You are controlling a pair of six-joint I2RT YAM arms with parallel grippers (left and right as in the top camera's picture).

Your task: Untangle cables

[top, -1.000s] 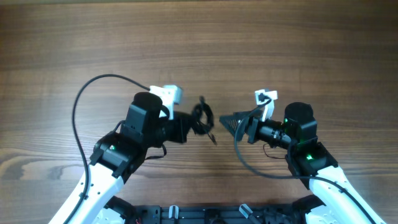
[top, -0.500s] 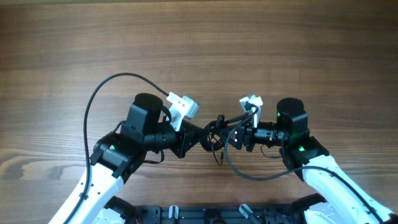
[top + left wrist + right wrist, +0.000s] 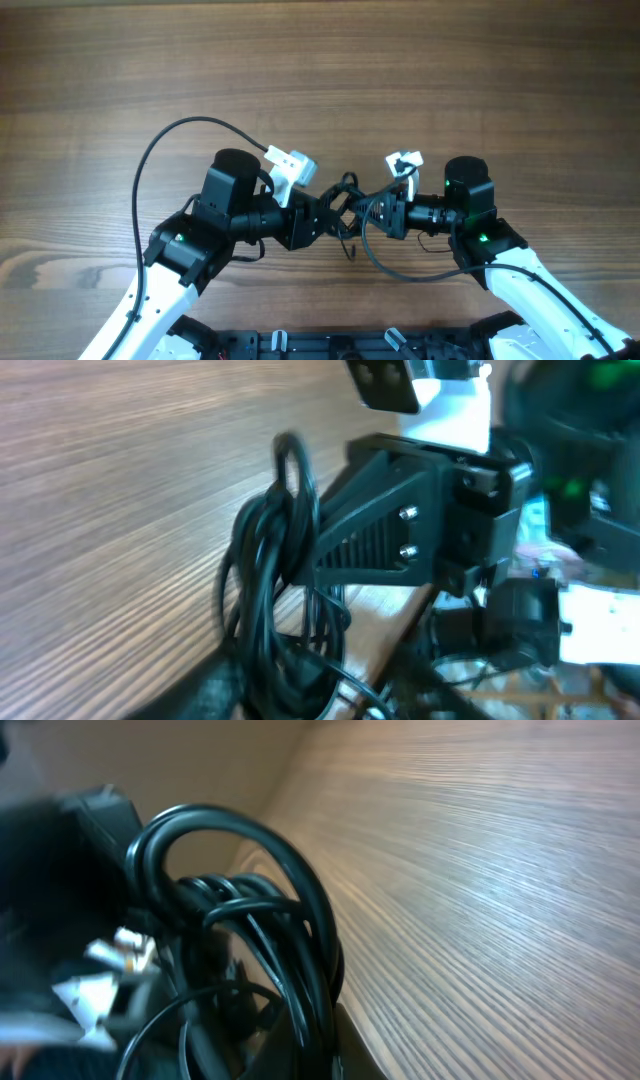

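Note:
The cables (image 3: pixel 345 198) are a small knotted coil of thin black wire, hanging between my two grippers well above the middle of the wooden table. My right gripper (image 3: pixel 368 212) comes in from the right and is shut on the coil. In the right wrist view the strands (image 3: pixel 290 920) run down between its fingers (image 3: pixel 355 1045). My left gripper (image 3: pixel 333 214) faces it from the left with its jaws apart, and the coil (image 3: pixel 275 590) sits loosely between them. The left wrist view also shows the right gripper's black finger (image 3: pixel 390 540) pressed on the loops.
A thick black arm cable (image 3: pixel 150 165) loops out to the left of the left arm, and another (image 3: pixel 392 268) sags under the right wrist. White camera mounts (image 3: pixel 291 166) (image 3: pixel 404 162) stand on both wrists. Bare wooden table (image 3: pixel 320 70) stretches beyond.
The right gripper moved in from the right and closed on the coil. The left gripper, shut on the coil earlier, has spread its jaws. Both wrists now meet at the middle.

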